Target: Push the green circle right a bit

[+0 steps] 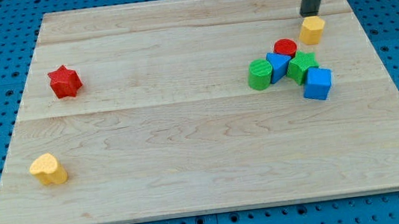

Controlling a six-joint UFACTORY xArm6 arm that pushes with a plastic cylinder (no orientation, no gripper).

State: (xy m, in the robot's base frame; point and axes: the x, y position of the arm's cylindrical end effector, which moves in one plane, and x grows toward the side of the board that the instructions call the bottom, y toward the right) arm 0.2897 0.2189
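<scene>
Tool tip (pixel 312 13) bare, clamping nothing, just above yellow block (pixel 312 30), apart from green circle (pixel 259 75).

The wooden board (pixel 189 151) carries a cluster at about two o'clock: green circle (pixel 259 75), blue block (pixel 278 66), red circle (pixel 285 47), green star (pixel 303 65) and blue cube (pixel 317 83) packed together. A yellow hexagon (pixel 312 30) sits near, at one o'clock. A red star (pixel 65 81) lies at ten o'clock, a yellow heart (pixel 48 169) at eight.

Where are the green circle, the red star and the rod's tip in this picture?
green circle (pixel 259 75): camera view, on its ribbed side.
red star (pixel 64 81): camera view, on its top face.
my tip (pixel 313 14): camera view, at the rod's very end, just above the yellow block (pixel 312 29).
</scene>
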